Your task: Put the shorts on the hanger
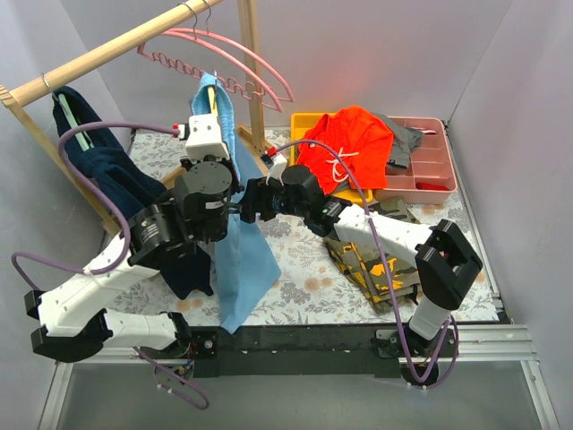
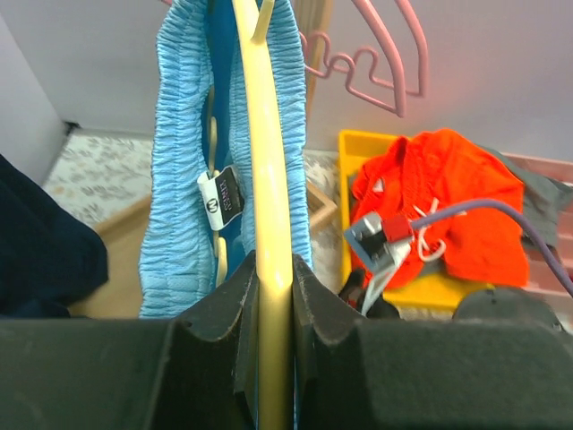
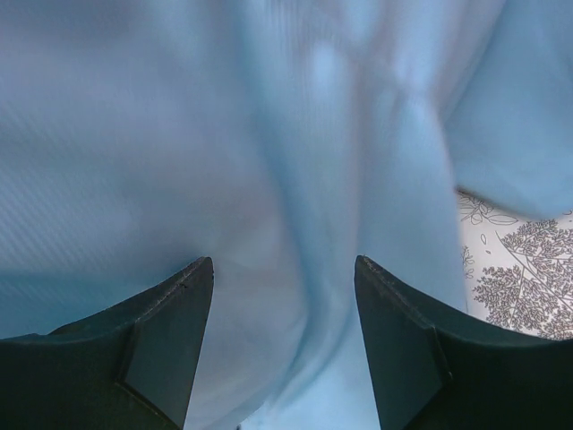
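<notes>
Both up: my left claw clamps the thin pale-yellow plastic hanger; right claw, spread empty, could drag the sky-blue fabric shorts off.

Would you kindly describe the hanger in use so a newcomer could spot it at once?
Find the wooden rack at the back left. By its right post, the left gripper clamps a hanger carrying sky-blue shorts. It is pale yellow; the empty hangers are pink.

- My left arm stretches up and forward from its base, and my left end effector is clamped tight on the hanger.
- My right arm folds at the elbow and reaches leftward, with my right end effector spread wide.
</notes>
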Motion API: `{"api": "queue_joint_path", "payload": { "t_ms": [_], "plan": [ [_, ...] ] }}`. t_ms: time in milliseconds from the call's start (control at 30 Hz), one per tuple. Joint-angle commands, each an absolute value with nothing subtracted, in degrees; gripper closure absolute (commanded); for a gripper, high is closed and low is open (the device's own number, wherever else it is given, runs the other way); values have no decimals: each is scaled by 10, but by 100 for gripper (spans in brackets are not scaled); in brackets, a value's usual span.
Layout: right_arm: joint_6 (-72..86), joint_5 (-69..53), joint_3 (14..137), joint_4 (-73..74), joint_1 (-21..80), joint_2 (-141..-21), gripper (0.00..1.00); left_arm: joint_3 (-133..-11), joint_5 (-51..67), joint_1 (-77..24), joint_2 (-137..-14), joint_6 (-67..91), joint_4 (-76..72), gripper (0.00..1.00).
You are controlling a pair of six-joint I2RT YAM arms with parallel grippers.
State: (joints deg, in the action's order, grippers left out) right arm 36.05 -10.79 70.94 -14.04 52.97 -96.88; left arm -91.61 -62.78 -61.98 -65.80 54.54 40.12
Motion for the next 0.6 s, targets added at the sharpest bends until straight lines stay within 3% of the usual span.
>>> {"api": "queue_joint_path", "payload": {
  "t_ms": [0, 133, 267, 567],
  "plan": [
    [338, -118, 742, -110, 533, -960, 28, -938, -728, -601, -670, 403, 202, 100],
    [331, -117, 741, -84, 533, -945, 28, -928, -733, -551, -686, 345, 143, 100],
    [323, -114, 736, -70, 534, -932, 28, -957, -702, -500, -708, 399, 204, 100],
    [309, -102, 721, -40, 536, -908, 28, -949, -712, -447, -714, 376, 161, 100]
  ]
}}
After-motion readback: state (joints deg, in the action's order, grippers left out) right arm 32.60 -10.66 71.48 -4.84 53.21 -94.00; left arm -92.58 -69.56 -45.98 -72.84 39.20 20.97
